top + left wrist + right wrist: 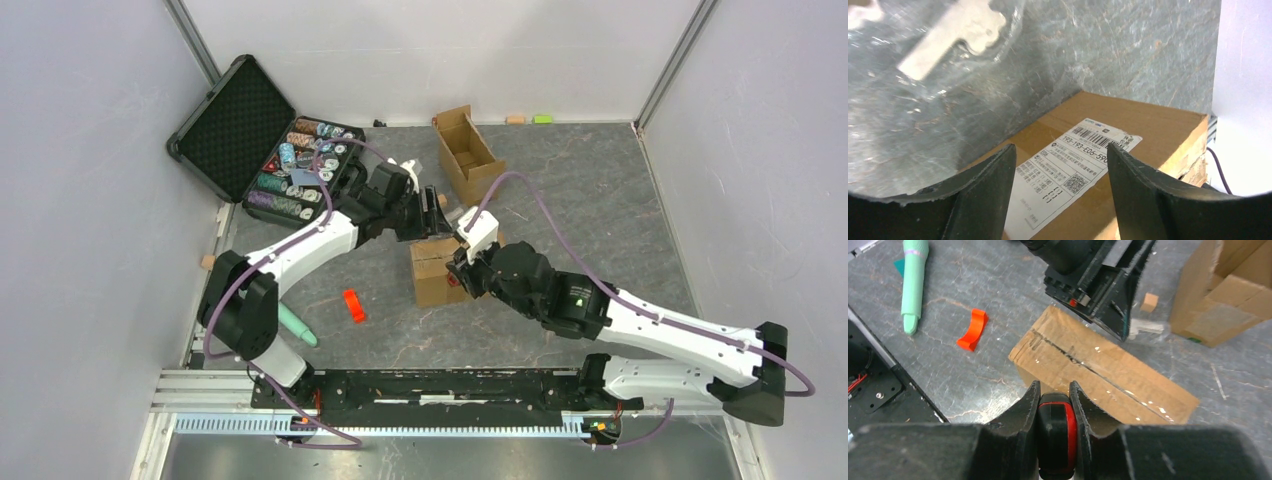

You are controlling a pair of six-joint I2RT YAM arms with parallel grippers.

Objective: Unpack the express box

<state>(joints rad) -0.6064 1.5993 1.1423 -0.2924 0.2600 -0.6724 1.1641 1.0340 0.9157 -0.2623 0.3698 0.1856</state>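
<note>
Express box (432, 272) beside left claw (1060, 146) (spread)

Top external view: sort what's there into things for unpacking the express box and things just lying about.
For the job: express box, red-and-black tool clamped in the right gripper, left gripper open at the box.

Lying about: open unlabelled carton, case of chips, red plastic piece, mint-green stick, small wooden block.
</note>
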